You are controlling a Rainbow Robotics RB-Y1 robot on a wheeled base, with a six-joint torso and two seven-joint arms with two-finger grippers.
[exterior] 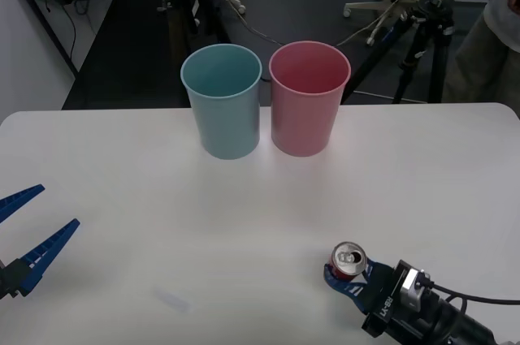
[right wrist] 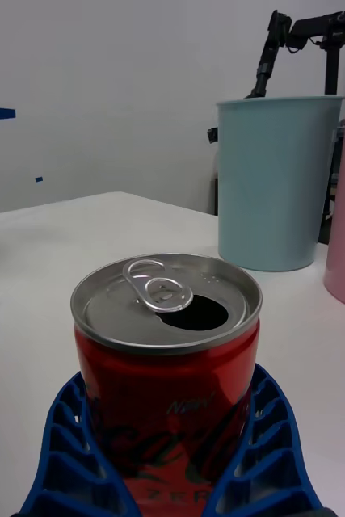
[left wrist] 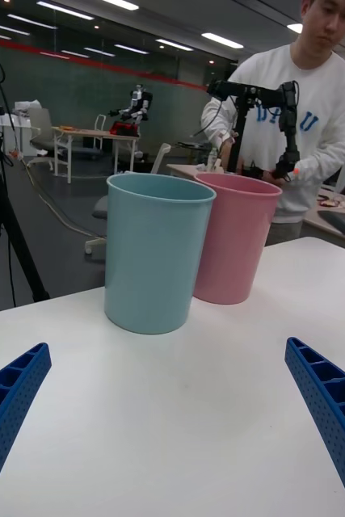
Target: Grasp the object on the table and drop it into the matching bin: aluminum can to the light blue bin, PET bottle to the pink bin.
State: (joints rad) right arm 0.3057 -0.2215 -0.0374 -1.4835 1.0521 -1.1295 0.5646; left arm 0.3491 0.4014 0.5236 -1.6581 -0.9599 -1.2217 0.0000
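One can, two bins, two grippers at the white table [exterior: 122,174].

The single red aluminum can [exterior: 348,261] is held upright above the table's front right, clasped between the right gripper [exterior: 345,278]'s blue fingers [right wrist: 67,452]. One light blue bin [exterior: 222,101] and one pink bin [exterior: 309,98] stand side by side at the far edge. The left gripper [exterior: 28,227] waits spread wide at front left, holding nothing.

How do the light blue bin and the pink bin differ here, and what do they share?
Colour: the light blue bin is pale blue, the pink bin pink. Place: the light blue bin stands on the robot's left, the pink bin on its right and nearer the can. Shared: upright, tapered, about the same size.
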